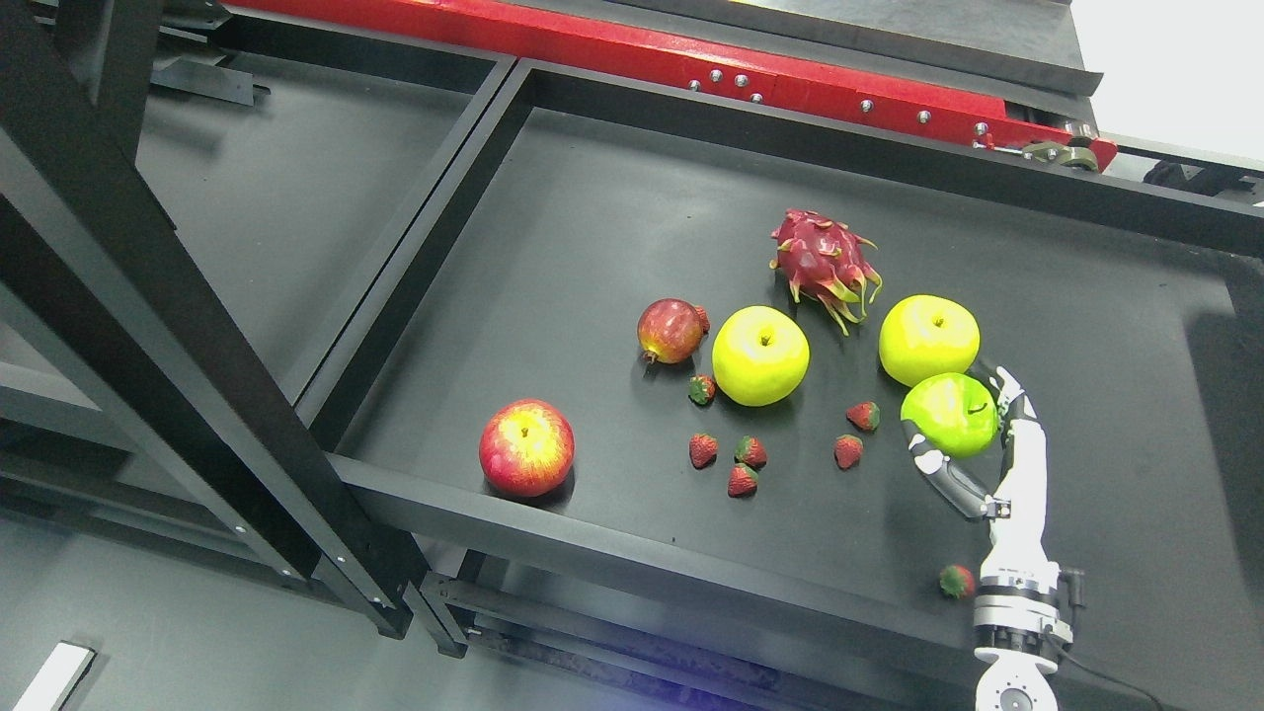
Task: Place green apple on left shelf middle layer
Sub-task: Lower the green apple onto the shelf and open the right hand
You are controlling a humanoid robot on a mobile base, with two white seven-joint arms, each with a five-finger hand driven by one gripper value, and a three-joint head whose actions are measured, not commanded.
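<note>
The green apple (948, 413) sits on the black shelf (592, 237), touching a yellow apple (928, 339) just behind it. The right robot hand (973, 444) cups it, thumb at its left and fingers (1009, 390) at its right. Strawberries (849, 450) lie nearby; a red apple (526, 446) sits well apart to the left.
</note>
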